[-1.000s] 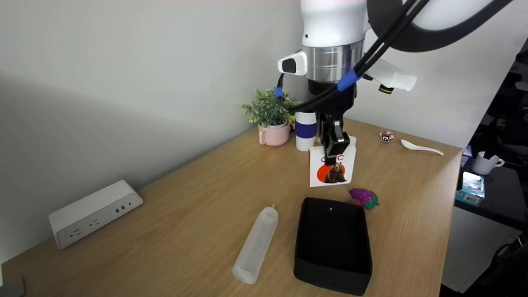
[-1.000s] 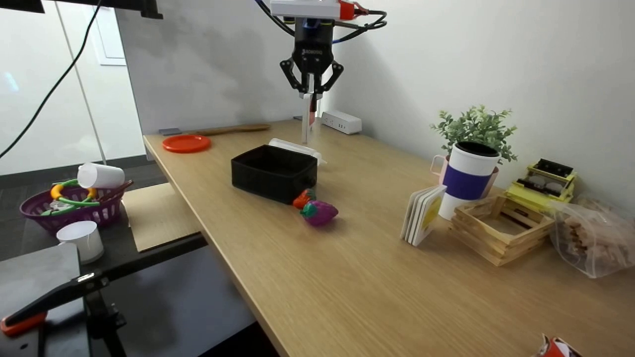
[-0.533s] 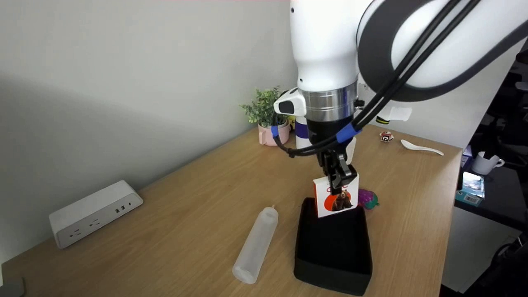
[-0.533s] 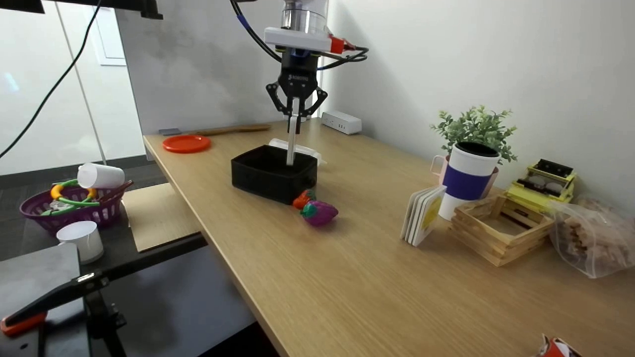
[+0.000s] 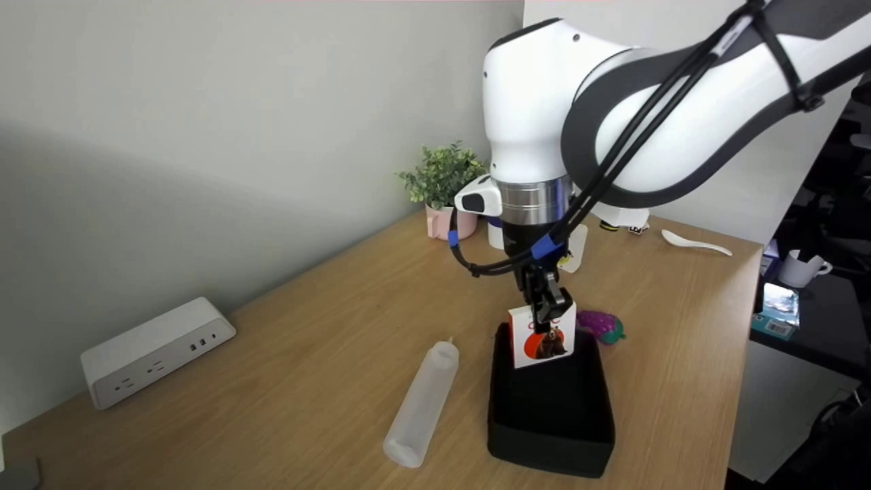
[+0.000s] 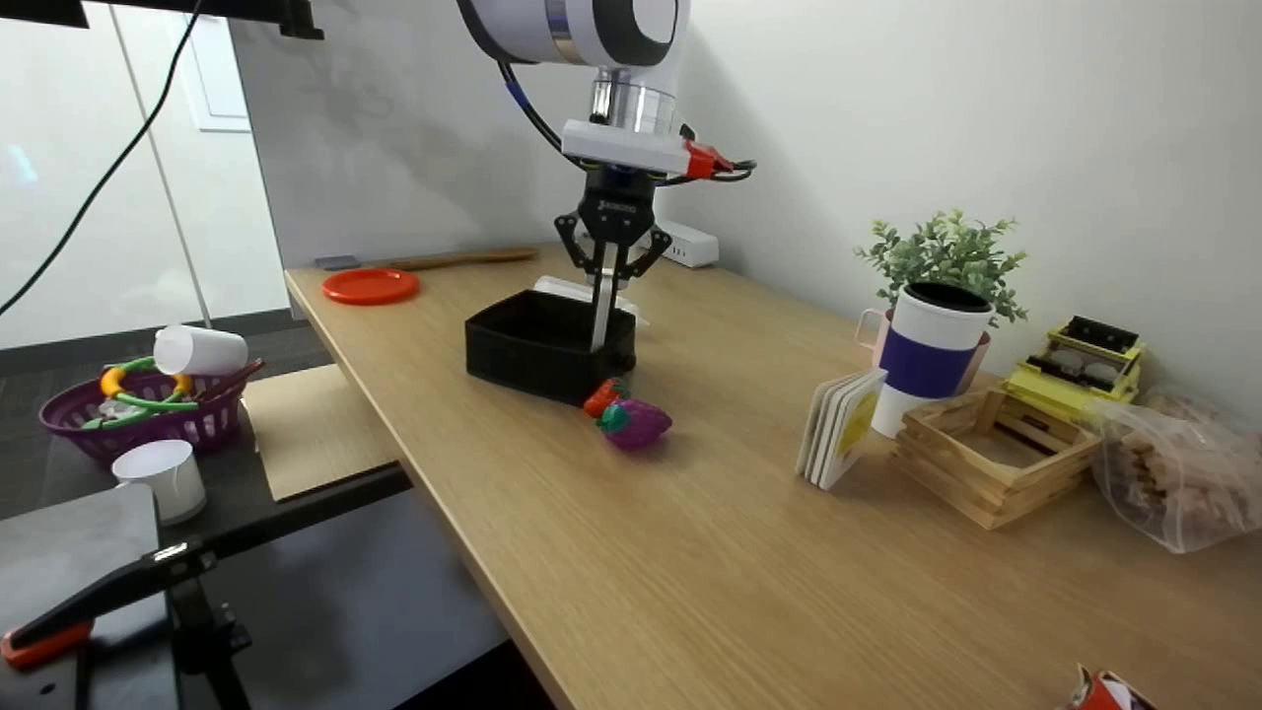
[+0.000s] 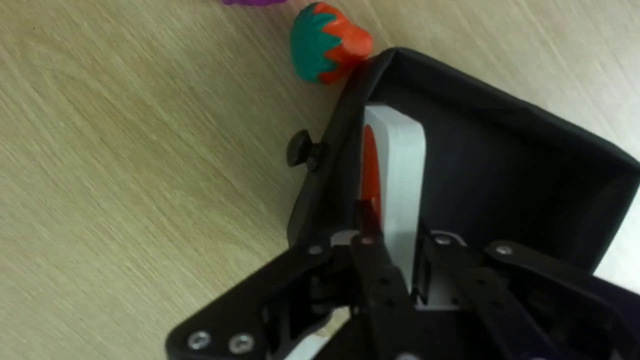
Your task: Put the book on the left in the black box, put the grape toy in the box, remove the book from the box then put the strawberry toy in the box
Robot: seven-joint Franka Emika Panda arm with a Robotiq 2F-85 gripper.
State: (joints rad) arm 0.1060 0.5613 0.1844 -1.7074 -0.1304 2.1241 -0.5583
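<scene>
My gripper is shut on a white board book with a bear and a red circle on its cover. The book stands upright, its lower part inside the black box, near the end wall with the knob; the wrist view shows the book along that wall of the box. Whether it touches the box floor is hidden. The purple grape toy lies on the table outside the box. The red strawberry toy lies against the box's outer corner; it also shows in the wrist view.
A clear squeeze bottle lies beside the box. A second board book stands by a white-and-purple cup and a wooden crate. A red plate lies near the table edge. A white power strip sits by the wall.
My gripper has lowered and carried the book from above the box down into it. The box has shifted slightly. The toys look much the same.
</scene>
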